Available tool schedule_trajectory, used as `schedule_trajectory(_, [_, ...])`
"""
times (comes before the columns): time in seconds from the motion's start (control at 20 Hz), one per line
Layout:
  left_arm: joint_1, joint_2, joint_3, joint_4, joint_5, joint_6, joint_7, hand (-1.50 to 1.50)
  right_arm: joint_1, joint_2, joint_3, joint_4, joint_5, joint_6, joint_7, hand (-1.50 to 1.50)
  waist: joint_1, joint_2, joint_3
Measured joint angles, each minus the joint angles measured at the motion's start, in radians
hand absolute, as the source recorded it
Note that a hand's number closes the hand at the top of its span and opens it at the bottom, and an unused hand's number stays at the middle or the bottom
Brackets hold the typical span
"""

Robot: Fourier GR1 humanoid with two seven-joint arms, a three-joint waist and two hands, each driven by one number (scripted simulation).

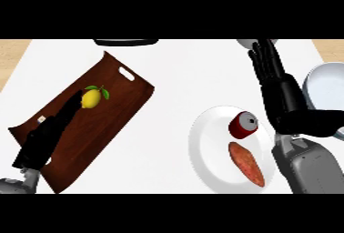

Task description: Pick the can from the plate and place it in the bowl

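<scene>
Right hand [282, 98] fingers were straight, holding nothing, beside can [243, 125] on plate [208, 154]. Can looked light, rigid, slick; grasp its sides.

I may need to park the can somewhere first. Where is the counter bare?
The widest bare stretch lies between the cutting board and the plate, running up to the far edge. It is crowded at right: the right hand stands between the plate, with its can, and the bowl.
</scene>
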Motion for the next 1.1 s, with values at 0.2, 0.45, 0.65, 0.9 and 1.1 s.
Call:
schedule_trajectory(0.2, [-0.003,-0.023,0.064,0.022,0.009,0.037,-0.025,0.0,0.028,-0.081,-0.046,-0.038,0.019,0.04,-0.024,1.5,0.002,-0.019,-0.012])
schedule_trajectory(0.45, [-0.013,-0.049,0.15,0.026,0.029,0.117,-0.036,0.0,0.111,-0.309,-0.082,0.033,0.208,0.061,0.049,-1.5,-0.031,-0.025,-0.031])
schedule_trajectory(0.65, [-0.001,-0.063,0.197,0.034,0.059,0.14,-0.037,0.0,0.275,-0.318,-0.082,-0.012,0.368,-0.096,0.164,-1.5,-0.054,-0.038,-0.026])
schedule_trajectory(0.9, [0.015,-0.084,0.218,0.051,0.069,0.136,-0.074,0.0,0.509,-0.281,0.041,-0.222,0.611,-0.22,0.287,-1.5,-0.039,-0.038,-0.023])
schedule_trajectory(1.1, [-0.021,-0.1,0.23,0.09,0.061,0.119,-0.094,0.0,0.611,-0.271,0.064,-0.386,0.751,-0.212,0.445,-1.5,-0.019,-0.033,-0.021])
